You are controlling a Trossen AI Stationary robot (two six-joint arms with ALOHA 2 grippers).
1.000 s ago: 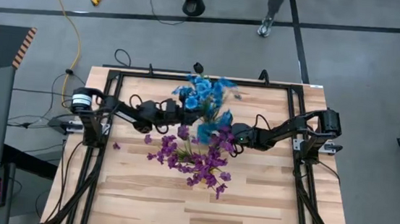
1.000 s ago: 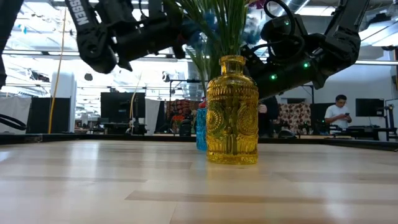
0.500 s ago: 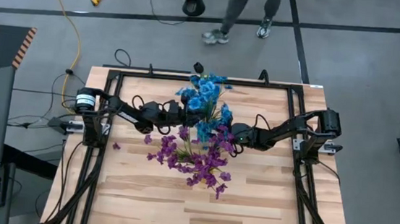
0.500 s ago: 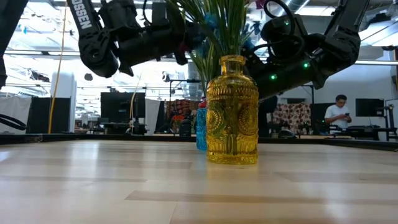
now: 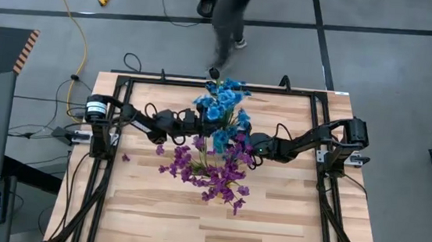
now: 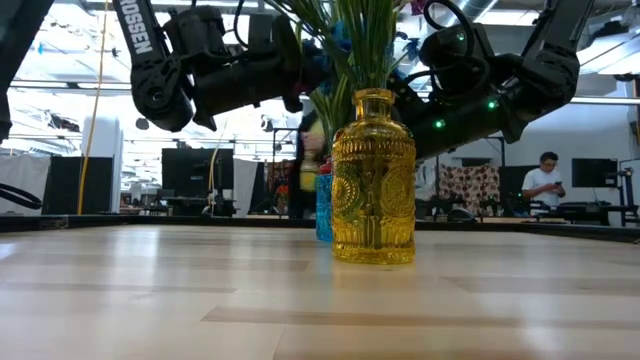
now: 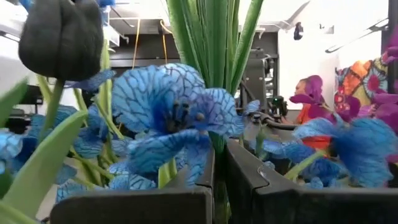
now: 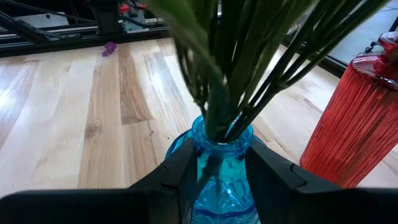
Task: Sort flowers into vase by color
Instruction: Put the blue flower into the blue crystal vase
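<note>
Left end effector [image 7: 217, 186], reaching in level from the left, is clamped on a green stem of the blue flowers [image 5: 219, 102] above the vases. Right end effector [image 8: 214, 180] grips the blue vase [image 8: 214, 165] neck. Purple flowers [image 5: 211, 171] fill the yellow vase [image 6: 373, 180]. Blooms hide both vases from above.

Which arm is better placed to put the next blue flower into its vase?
Left. The left gripper is shut on a blue flower stem, while the right gripper is clamped on the blue vase neck, likely steadying it.
</note>
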